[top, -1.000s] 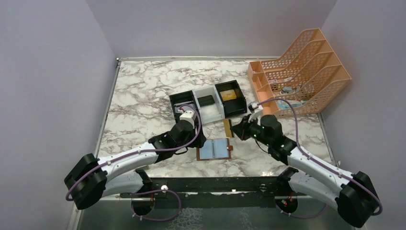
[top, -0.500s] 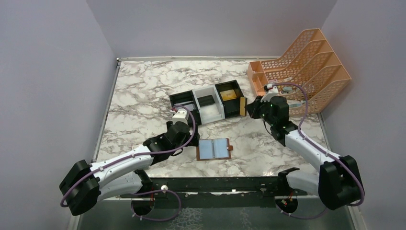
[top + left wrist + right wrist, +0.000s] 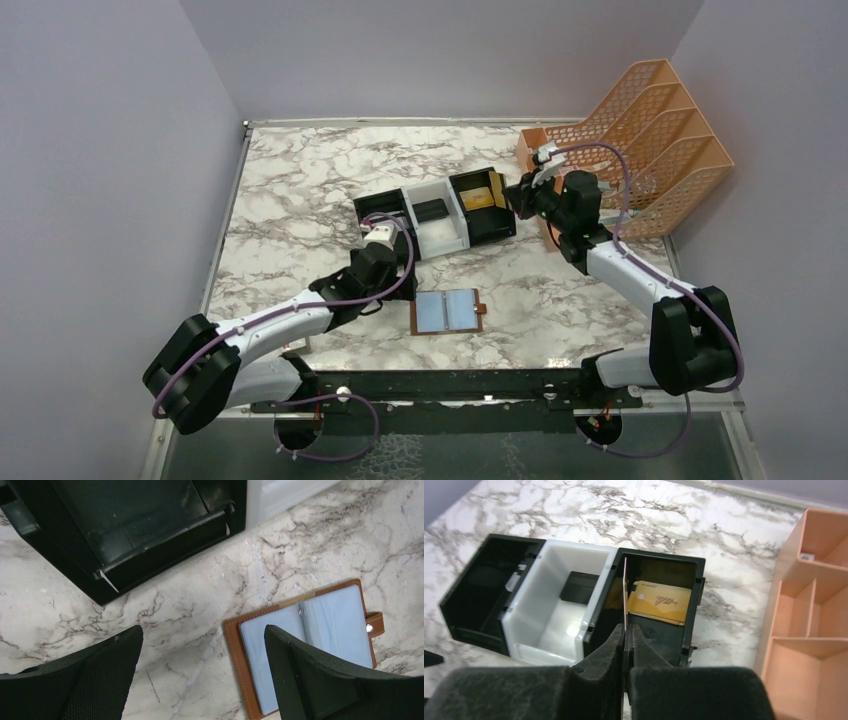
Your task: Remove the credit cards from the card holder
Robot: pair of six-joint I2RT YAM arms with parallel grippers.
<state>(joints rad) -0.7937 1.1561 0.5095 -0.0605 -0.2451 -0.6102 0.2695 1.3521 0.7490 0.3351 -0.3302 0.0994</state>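
Pinching a thin card (image 3: pixel 625 587) edge-on between pressed-together fingers, the right gripper (image 3: pixel 625 630) hangs above the right black compartment of the tray (image 3: pixel 524 625), where a gold card (image 3: pixel 659 602) lies flat. The left gripper (image 3: pixel 202 640), jaws spread wide, hovers over the marble table (image 3: pixel 310 535) just beside the card holder (image 3: pixel 305 640), which lies open and flat.

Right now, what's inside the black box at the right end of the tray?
A gold card lies flat in the right black box. The right gripper holds a second card on edge over it. Whatever is under the gold card or behind the near wall is hidden.
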